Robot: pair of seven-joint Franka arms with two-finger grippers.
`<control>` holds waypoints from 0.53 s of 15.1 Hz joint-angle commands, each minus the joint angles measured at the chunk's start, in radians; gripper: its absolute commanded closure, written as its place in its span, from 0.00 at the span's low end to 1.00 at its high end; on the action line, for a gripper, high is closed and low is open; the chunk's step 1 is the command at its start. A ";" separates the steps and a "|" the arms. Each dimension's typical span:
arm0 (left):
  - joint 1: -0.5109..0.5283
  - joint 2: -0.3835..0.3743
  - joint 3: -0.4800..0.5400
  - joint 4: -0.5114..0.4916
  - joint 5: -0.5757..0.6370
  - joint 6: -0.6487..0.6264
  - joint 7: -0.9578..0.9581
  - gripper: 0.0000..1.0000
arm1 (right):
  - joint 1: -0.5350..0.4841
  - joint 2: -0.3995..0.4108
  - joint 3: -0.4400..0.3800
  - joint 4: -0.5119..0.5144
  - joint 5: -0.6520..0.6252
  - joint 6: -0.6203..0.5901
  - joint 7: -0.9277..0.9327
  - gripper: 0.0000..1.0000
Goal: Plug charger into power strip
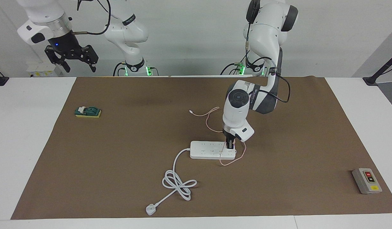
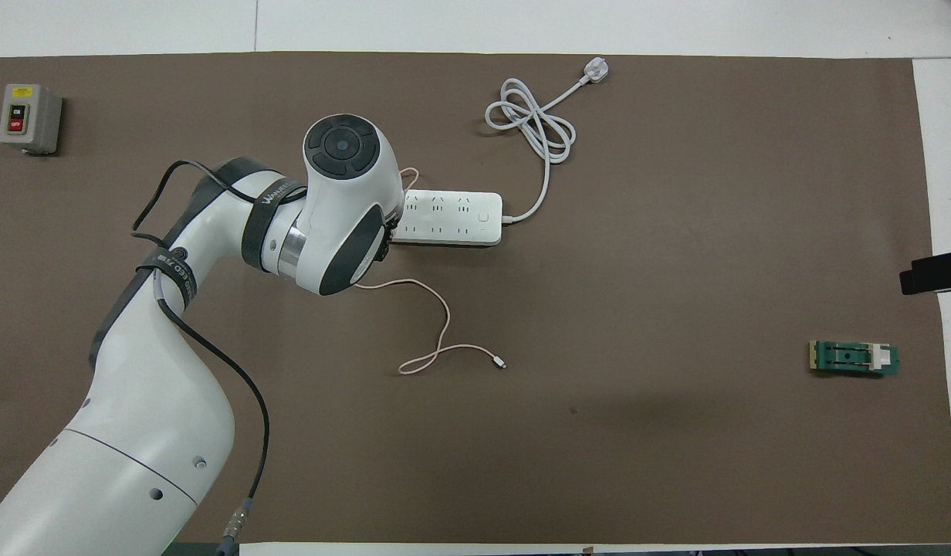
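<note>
The left gripper (image 1: 230,145) is standing straight down on the power strip (image 1: 208,150), at the end toward the left arm's side of the table, its fingers pinched narrow on the charger (image 1: 233,146) — a vertical hold probably chosen so the prongs are meeting a socket squarely. The charger's pink cable (image 2: 437,313) is trailing loose toward six o'clock of the strip in the overhead view, free of strain. The strip is lying mid-mat with its white cord (image 1: 178,178) coiling away. The right gripper (image 1: 75,61) is waiting wide — raised off the mat's corner
</note>
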 commanded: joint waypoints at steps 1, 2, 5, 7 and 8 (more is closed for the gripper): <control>0.008 0.022 0.007 -0.041 0.024 0.040 0.036 0.42 | -0.011 -0.025 0.003 -0.026 -0.014 -0.001 -0.033 0.00; 0.010 0.006 0.007 -0.041 0.024 0.035 0.048 0.28 | -0.011 -0.025 0.003 -0.026 -0.016 -0.001 -0.033 0.00; 0.016 -0.018 0.007 -0.036 0.020 0.021 0.056 0.00 | -0.011 -0.025 0.003 -0.026 -0.014 -0.002 -0.033 0.00; 0.031 -0.040 0.007 -0.038 0.020 0.011 0.067 0.00 | -0.010 -0.025 0.003 -0.026 -0.014 -0.002 -0.033 0.00; 0.033 -0.050 0.006 -0.038 0.020 0.001 0.071 0.00 | -0.011 -0.025 0.003 -0.026 -0.014 -0.001 -0.033 0.00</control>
